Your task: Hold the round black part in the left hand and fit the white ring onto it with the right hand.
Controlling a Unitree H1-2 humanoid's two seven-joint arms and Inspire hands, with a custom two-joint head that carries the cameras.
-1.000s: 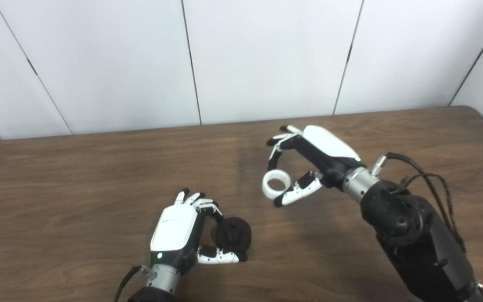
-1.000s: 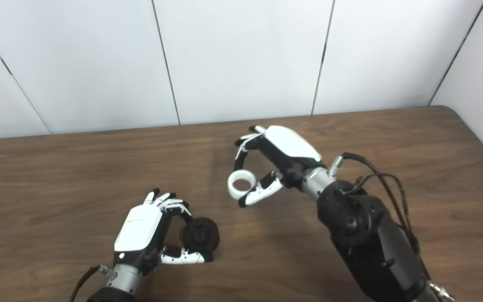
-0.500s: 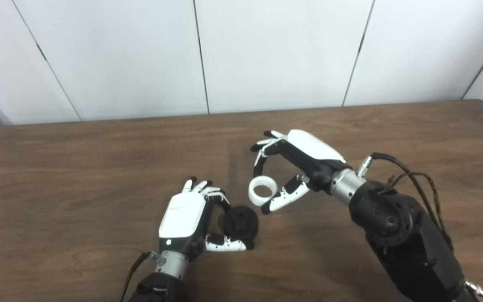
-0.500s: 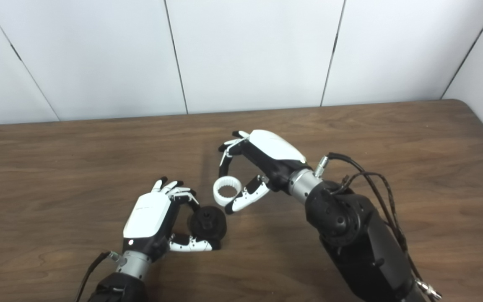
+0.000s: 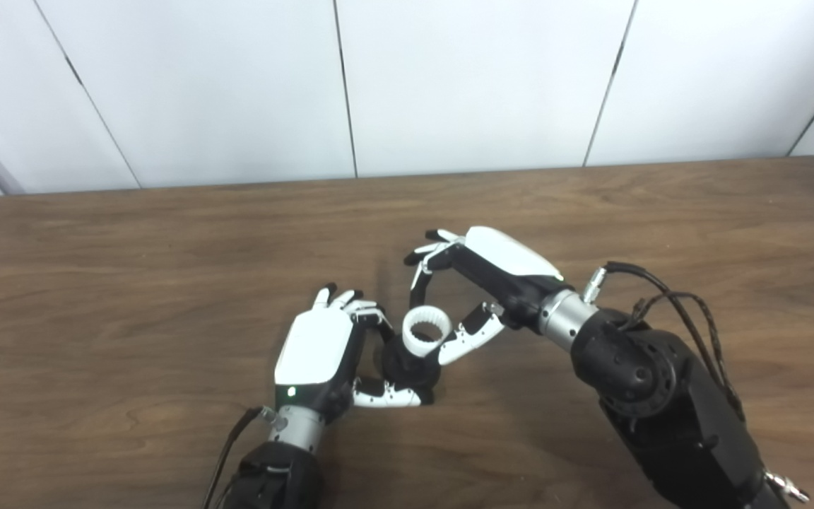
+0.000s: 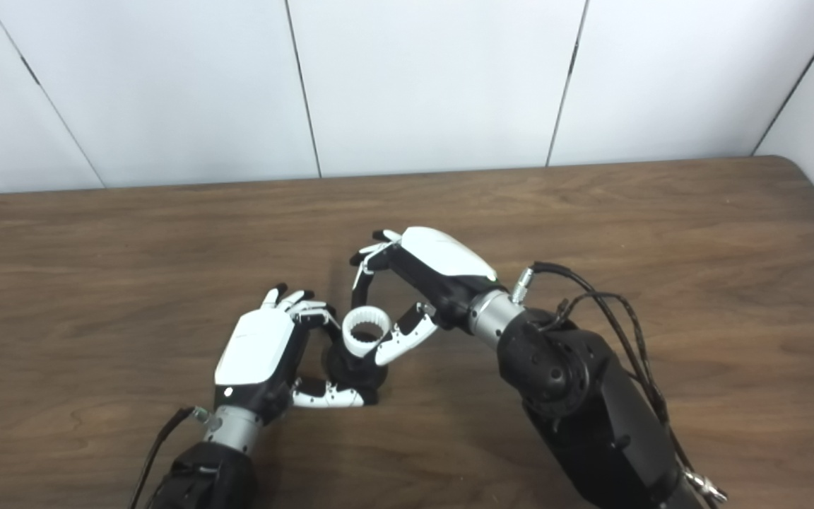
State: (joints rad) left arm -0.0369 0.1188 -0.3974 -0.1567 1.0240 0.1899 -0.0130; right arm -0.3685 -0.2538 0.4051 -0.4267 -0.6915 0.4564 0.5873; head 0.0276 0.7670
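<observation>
Centre frame: left hand [image 5: 319, 353] clamped on round black part [image 5: 407, 367]. Right hand [image 5: 481, 283] pinches white ring [image 5: 427, 331], overlapping the part's top.

A brown wooden table [image 5: 131, 283] with rounded corners carries the round black part [image 5: 407, 367] near its front middle.

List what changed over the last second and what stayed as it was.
The right hand carried the white ring leftward and nearer, until it overlaps the round black part. Whether it is seated is unclear. The left hand kept its grip; the camera also shifted.
</observation>
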